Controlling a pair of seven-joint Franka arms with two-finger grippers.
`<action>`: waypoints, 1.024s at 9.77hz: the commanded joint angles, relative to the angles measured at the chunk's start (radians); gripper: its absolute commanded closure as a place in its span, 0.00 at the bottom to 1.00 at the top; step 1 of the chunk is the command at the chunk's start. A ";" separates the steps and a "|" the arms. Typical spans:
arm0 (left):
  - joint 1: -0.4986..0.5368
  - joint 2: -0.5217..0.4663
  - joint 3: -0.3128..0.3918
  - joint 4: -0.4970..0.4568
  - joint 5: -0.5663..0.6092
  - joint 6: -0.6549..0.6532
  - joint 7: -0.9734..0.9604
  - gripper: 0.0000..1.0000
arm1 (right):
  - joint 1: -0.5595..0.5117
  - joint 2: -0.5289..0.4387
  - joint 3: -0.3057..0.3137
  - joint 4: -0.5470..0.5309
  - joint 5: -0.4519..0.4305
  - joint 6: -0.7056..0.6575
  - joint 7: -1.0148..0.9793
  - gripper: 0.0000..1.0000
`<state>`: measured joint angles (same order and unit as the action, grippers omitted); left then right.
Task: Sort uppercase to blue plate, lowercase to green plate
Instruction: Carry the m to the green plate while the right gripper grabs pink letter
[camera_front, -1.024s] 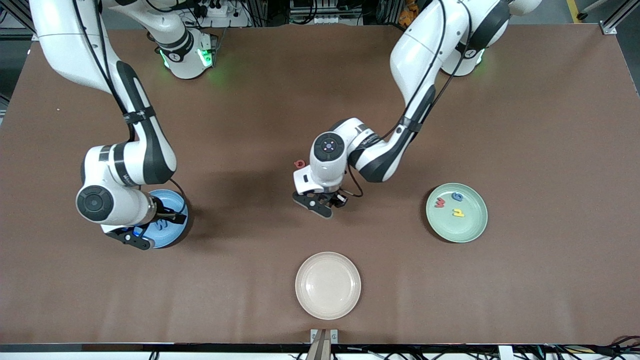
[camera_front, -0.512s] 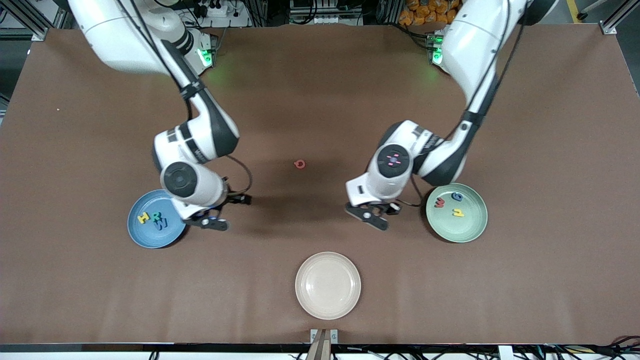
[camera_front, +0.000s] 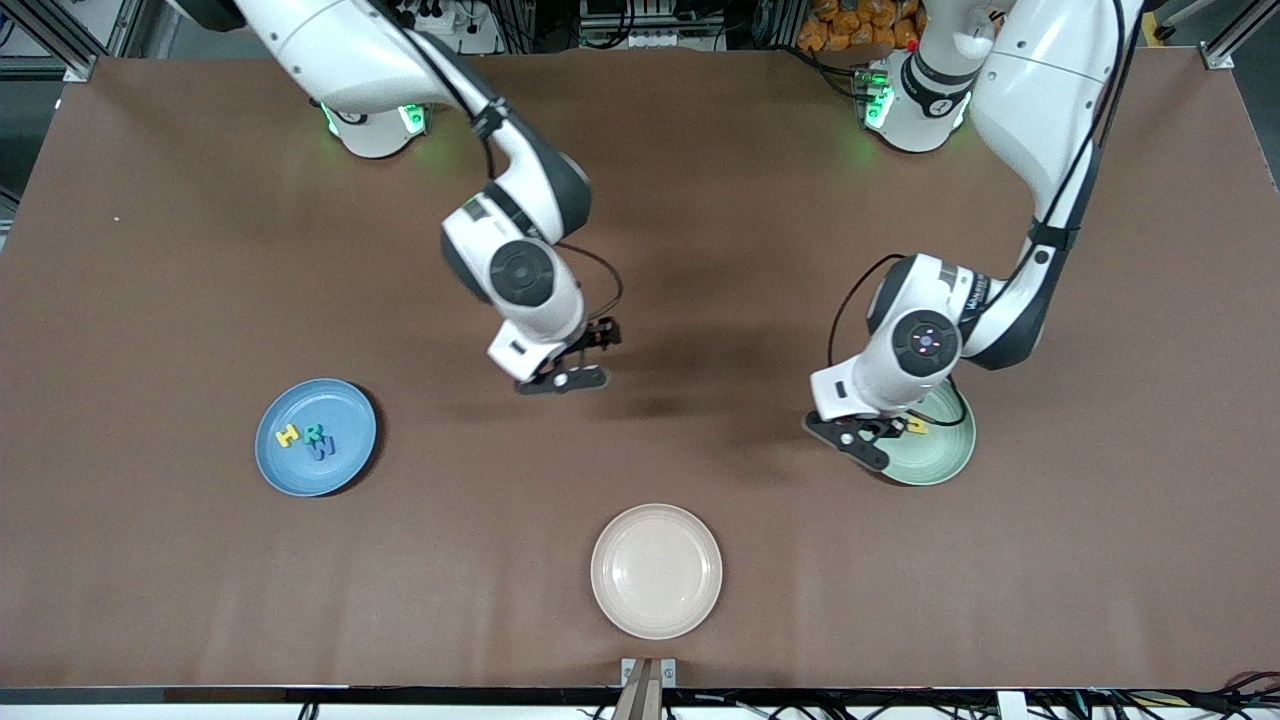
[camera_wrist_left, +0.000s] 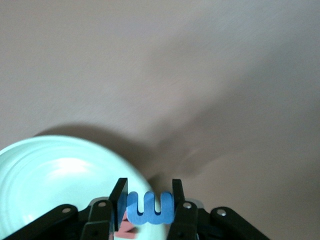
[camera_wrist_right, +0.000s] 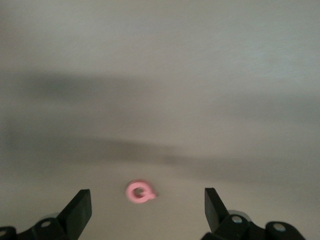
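My left gripper (camera_front: 862, 438) hangs over the rim of the green plate (camera_front: 945, 455) and is shut on a blue lowercase m (camera_wrist_left: 149, 208). In the left wrist view the gripper (camera_wrist_left: 148, 186) has the green plate (camera_wrist_left: 45, 180) beneath it, and a red letter (camera_wrist_left: 124, 233) peeks out under the m. A yellow lowercase letter (camera_front: 917, 426) shows partly on that plate. My right gripper (camera_front: 566, 377) is open over mid-table. The right wrist view shows the gripper (camera_wrist_right: 146, 199) straddling a red round uppercase letter (camera_wrist_right: 139, 192) on the table below. The blue plate (camera_front: 300, 472) holds yellow H (camera_front: 287, 435), green R (camera_front: 315, 432) and blue W (camera_front: 323, 449).
A cream plate (camera_front: 656, 570) lies near the front edge, midway along the table. In the front view the left arm covers much of the green plate, and the right arm's wrist hides the red letter.
The right arm swung from the blue plate to mid-table, uncovering the letters there. The left arm carried the blue m from mid-table to the green plate's rim.
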<state>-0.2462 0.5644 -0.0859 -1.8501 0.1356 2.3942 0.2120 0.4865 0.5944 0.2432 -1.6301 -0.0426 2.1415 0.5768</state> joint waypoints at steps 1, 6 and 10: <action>0.046 -0.084 0.038 -0.118 -0.008 0.042 0.130 0.69 | 0.029 0.002 -0.001 -0.081 -0.069 0.122 -0.018 0.00; 0.064 -0.098 0.129 -0.164 -0.022 0.066 0.300 0.69 | 0.070 0.002 -0.009 -0.211 -0.118 0.299 -0.132 0.00; 0.070 -0.080 0.149 -0.182 -0.076 0.140 0.383 0.46 | 0.087 0.008 -0.010 -0.257 -0.125 0.324 -0.137 0.00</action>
<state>-0.1715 0.4996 0.0605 -2.0135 0.0875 2.5140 0.5650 0.5681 0.6124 0.2405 -1.8638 -0.1458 2.4435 0.4430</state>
